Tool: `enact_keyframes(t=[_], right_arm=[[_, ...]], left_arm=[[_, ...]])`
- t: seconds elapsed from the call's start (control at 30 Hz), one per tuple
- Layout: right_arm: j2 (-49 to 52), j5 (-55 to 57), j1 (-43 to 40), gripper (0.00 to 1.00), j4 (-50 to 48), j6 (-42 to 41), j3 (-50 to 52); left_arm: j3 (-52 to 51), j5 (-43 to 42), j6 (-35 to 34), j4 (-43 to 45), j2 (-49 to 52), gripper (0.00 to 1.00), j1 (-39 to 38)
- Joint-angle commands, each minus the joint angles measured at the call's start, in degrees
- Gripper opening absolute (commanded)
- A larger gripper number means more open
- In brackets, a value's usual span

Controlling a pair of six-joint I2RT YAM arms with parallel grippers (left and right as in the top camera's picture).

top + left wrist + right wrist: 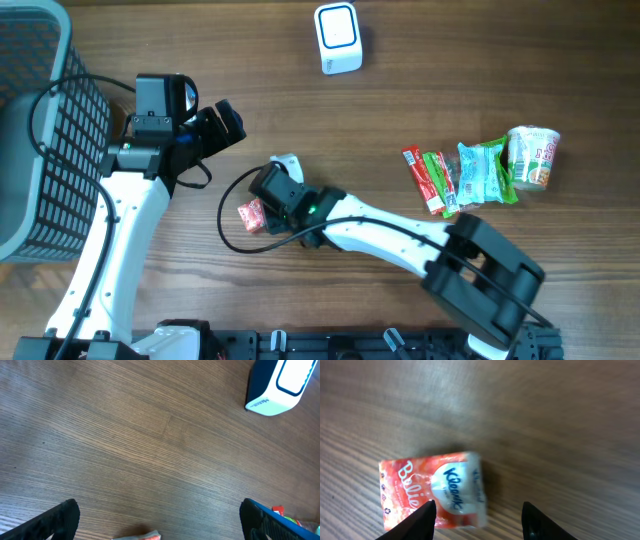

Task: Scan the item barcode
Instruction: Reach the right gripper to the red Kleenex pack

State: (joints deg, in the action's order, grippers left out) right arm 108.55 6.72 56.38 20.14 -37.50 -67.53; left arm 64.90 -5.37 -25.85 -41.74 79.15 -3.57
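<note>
The item, a small red and white Kleenex tissue pack (432, 492), lies flat on the wooden table (330, 110), left of the middle (250, 215). My right gripper (477, 521) hangs just over it with its jaws partly apart. The left fingertip (422, 519) overlaps the pack and the right one stands clear of it. In the overhead view that gripper (263, 200) sits right beside the pack. The white and blue barcode scanner (338, 38) stands at the far edge, also top right for the left wrist (280, 385). My left gripper (160, 522) is wide open and holds nothing (230, 128).
A grey mesh basket (40, 130) fills the left edge. At the right lie red and green stick packs (430, 180), a blue packet (485, 172) and a noodle cup (532, 157). A black cable (232, 215) loops around the tissue pack.
</note>
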Motion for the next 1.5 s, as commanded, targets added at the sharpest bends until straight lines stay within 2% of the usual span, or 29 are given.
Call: enact_keyframes(t=[0.0,0.1,0.2,0.3,0.47,0.53,0.67,0.77,0.83,1.0,1.17,1.27,1.37,1.47], right_arm=[[-4.4,10.4,0.0,0.54,3.9,-0.2,0.4],[-7.2,12.0,-0.4,0.53,5.6,1.8,0.4],[-7.6,3.1,-0.4,0.59,1.2,13.9,0.4],[-7.6,-5.0,-0.4,0.66,-2.1,21.2,0.4],[-5.9,-6.5,-0.4,0.73,-3.8,22.8,0.4],[-3.8,-10.2,-0.4,0.77,-6.8,26.0,0.4],[1.1,-11.5,-0.4,0.91,-12.8,28.8,0.4],[4.6,-10.6,-0.4,0.91,-13.4,28.4,0.4],[5.2,-6.9,-0.4,0.86,-11.7,27.8,0.4],[3.0,7.3,-1.5,0.81,-2.6,16.3,0.4],[-1.1,10.0,-5.6,0.77,5.4,10.0,0.4],[-3.4,8.6,-9.6,0.76,8.9,7.6,0.4],[-7.1,0.5,-13.5,0.76,8.8,12.0,0.4],[-12.2,-7.6,-16.3,0.64,8.1,14.8,0.4]], left_arm=[[0.0,0.5,0.1,0.2,-0.3,1.00,0.2],[0.0,0.5,0.1,0.2,-0.3,1.00,0.2],[0.0,0.5,0.1,0.2,-0.3,1.00,0.2],[0.0,0.5,0.1,0.2,-0.3,1.00,0.2],[0.0,0.5,0.1,0.2,-0.3,1.00,0.2],[0.0,0.5,0.1,0.2,-0.3,1.00,0.2],[0.0,0.5,0.1,0.2,-0.3,1.00,0.2],[0.0,0.5,0.1,0.2,-0.3,1.00,0.2],[0.0,0.5,0.1,0.2,-0.3,1.00,0.2],[0.0,0.5,0.1,0.2,-0.3,1.00,0.2],[0.0,0.5,0.1,0.2,-0.3,1.00,0.2],[0.0,0.5,0.1,0.2,-0.3,1.00,0.2],[0.0,0.5,0.1,0.2,-0.3,1.00,0.2],[0.0,0.5,0.1,0.2,-0.3,1.00,0.2]])
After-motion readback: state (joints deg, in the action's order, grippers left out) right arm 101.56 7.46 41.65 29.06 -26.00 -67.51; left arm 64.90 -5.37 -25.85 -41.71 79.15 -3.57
